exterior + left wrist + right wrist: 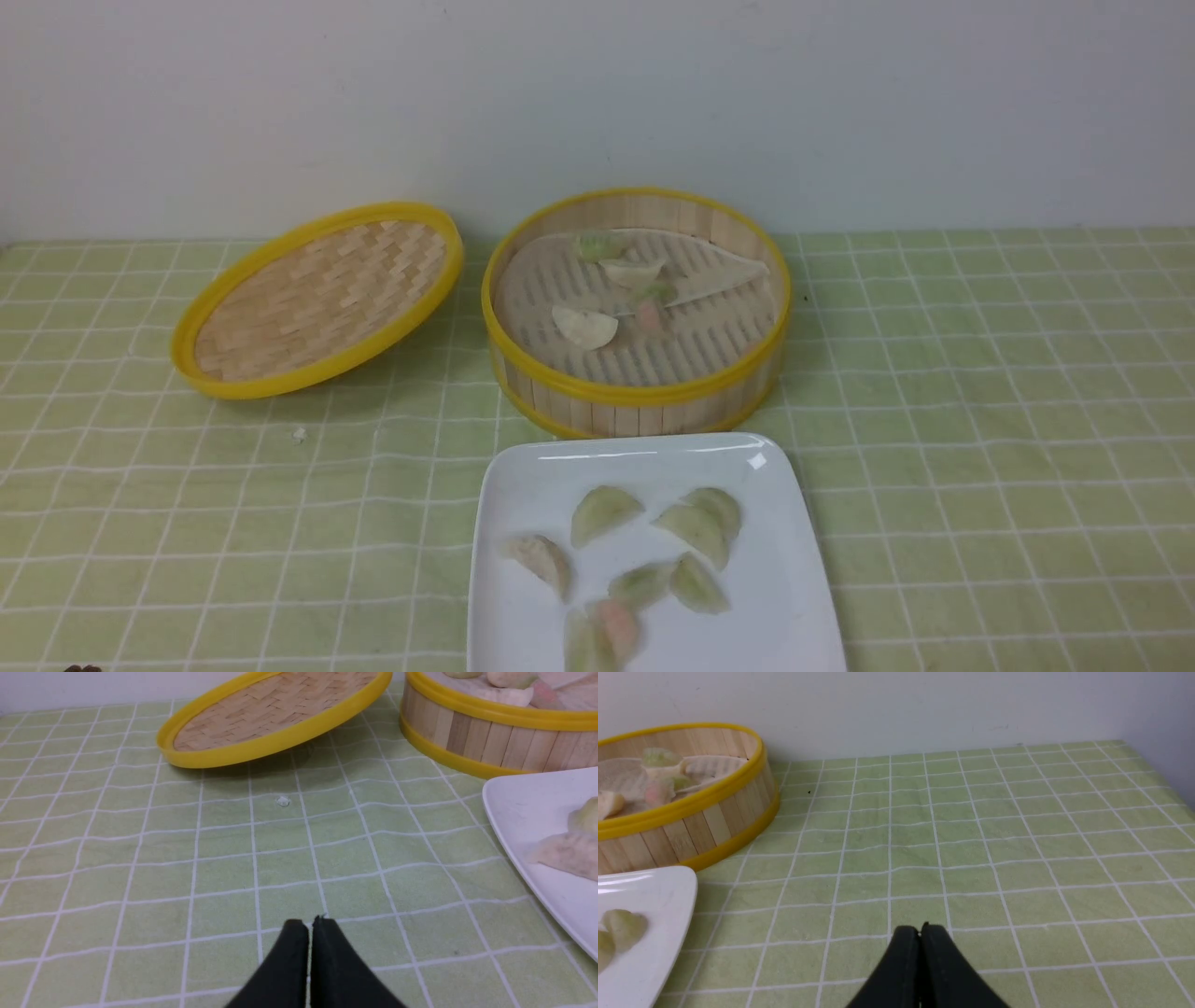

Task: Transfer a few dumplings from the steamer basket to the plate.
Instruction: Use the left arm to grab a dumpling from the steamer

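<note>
Green checked cloth (980,420) covered the desk, which ran back to a white wall (597,93). The steamer basket (635,411) stood near that wall with a few dumplings (585,327) inside; the plate (523,485) lay just in front of it, carrying more. Both pincers were pressed together, holding nothing: the left pincer (308,924) over bare cloth left of the plate, the right pincer (920,928) over bare cloth to its right.

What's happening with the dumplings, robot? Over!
Shut and empty: left gripper, right gripper. Several dumplings on plate; a few in steamer basket. Lid aside, nothing blocking.
</note>
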Controlling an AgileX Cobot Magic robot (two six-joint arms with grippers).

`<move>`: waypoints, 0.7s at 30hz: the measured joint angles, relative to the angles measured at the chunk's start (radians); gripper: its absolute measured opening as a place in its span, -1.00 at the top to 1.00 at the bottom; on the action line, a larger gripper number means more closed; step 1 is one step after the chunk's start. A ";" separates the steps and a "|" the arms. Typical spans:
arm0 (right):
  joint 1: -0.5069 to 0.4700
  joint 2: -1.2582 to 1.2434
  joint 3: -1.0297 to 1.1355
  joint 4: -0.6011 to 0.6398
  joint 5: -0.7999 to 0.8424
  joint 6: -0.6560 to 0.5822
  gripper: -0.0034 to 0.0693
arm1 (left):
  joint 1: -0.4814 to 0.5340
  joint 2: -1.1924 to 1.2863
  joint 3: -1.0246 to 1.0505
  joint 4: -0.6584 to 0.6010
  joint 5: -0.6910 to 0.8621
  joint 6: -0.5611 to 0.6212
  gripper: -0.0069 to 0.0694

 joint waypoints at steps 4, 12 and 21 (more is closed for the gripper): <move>0.000 0.000 0.000 0.000 0.000 0.000 0.95 | 0.000 0.000 0.000 0.000 0.000 0.000 0.83; 0.000 0.000 0.000 0.000 0.000 0.000 0.95 | 0.000 0.000 0.004 -0.181 -0.136 -0.061 0.83; 0.002 0.000 0.001 0.009 -0.012 0.002 0.95 | 0.000 0.000 0.004 -0.655 -0.606 -0.100 0.83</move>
